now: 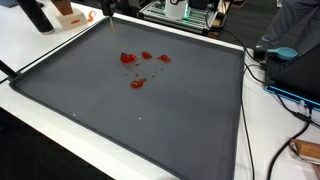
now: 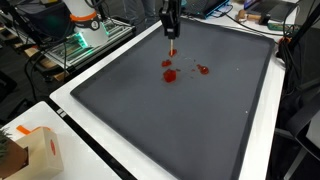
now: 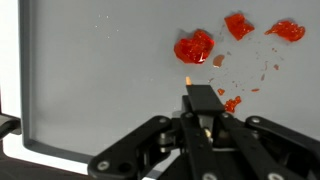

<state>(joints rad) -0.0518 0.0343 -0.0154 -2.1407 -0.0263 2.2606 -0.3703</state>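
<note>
My gripper (image 3: 201, 108) is shut on a thin light tan stick-like tool. It hangs over the far part of a large dark grey mat (image 1: 170, 125). In an exterior view the gripper (image 2: 171, 24) holds the tool tip (image 2: 172, 50) well above the mat, close to several red lumps (image 2: 168, 74). The wrist view shows a big red lump (image 3: 194, 46) just past the tip, two more (image 3: 238, 25) to its right, and red crumbs (image 3: 232, 103) beside the tool. The lumps (image 1: 137, 70) also show in an exterior view, with the tool (image 1: 116, 30) behind them.
The mat lies on a white table (image 2: 110, 165). A cardboard box (image 2: 38, 152) stands at one table corner. Green-lit equipment (image 2: 82, 42) and cables (image 1: 290, 95) line the table's edges. A blue object (image 1: 284, 52) lies beside the mat.
</note>
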